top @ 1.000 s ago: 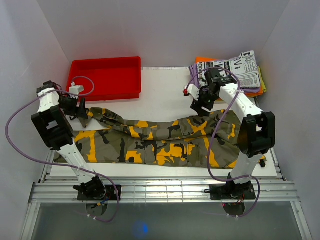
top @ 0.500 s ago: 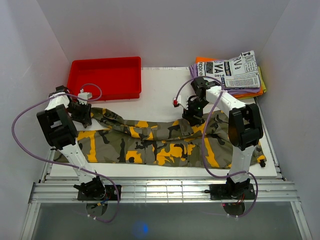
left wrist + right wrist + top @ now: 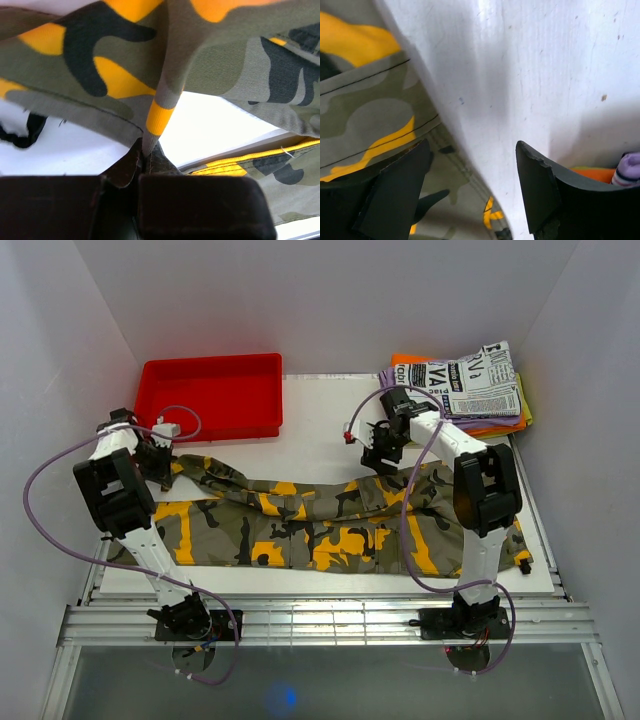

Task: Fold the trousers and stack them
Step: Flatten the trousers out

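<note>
- My left jaws are clamped shut on a pinch of the trousers (image 3: 320, 525) at the far-left leg end. The cloth (image 3: 125, 75) tents up from the pinch.
- My right jaws stand apart and empty, straddling the far edge of the waist end, partly over bare white bench (image 3: 530, 75).
- The step in hand, I judge, is to bite that stitched edge (both layers, not only the top one), then lift both ends evenly.
- The trousers lie lengthwise across the bench: soft, limp woven camouflage with stitched seams, likely to sag between my two grips.
</note>
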Controlling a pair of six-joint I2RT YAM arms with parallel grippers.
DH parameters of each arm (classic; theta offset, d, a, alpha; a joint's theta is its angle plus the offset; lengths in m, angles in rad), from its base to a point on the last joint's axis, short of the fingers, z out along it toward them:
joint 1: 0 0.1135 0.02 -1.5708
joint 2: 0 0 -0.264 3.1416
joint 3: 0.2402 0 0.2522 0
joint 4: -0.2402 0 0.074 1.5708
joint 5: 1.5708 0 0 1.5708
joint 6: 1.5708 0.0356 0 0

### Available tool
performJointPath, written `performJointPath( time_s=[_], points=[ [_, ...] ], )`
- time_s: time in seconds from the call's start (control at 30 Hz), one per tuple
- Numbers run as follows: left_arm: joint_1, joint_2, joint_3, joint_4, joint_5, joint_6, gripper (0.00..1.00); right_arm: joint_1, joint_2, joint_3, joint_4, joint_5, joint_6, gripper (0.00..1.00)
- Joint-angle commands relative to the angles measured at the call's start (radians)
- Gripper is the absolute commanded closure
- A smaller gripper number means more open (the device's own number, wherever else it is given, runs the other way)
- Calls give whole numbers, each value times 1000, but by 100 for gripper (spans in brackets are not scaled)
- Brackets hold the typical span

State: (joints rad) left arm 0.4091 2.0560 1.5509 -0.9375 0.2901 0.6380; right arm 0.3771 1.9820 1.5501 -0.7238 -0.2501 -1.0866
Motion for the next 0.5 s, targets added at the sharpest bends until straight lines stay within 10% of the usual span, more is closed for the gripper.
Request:
performJointPath(
  time_s=[0.0,0.3,0.47],
  points=[
    [0,-22,66,-4,4,-14,100,5,58,74,-12,-35,-42,24],
    [0,-22,187,-47,37,-57,100,23,133,59,-40,-51,-85,24],
    [0,0,268,-89,9,-41,100,28,175,77,-65,-16,-91,58]
  ],
)
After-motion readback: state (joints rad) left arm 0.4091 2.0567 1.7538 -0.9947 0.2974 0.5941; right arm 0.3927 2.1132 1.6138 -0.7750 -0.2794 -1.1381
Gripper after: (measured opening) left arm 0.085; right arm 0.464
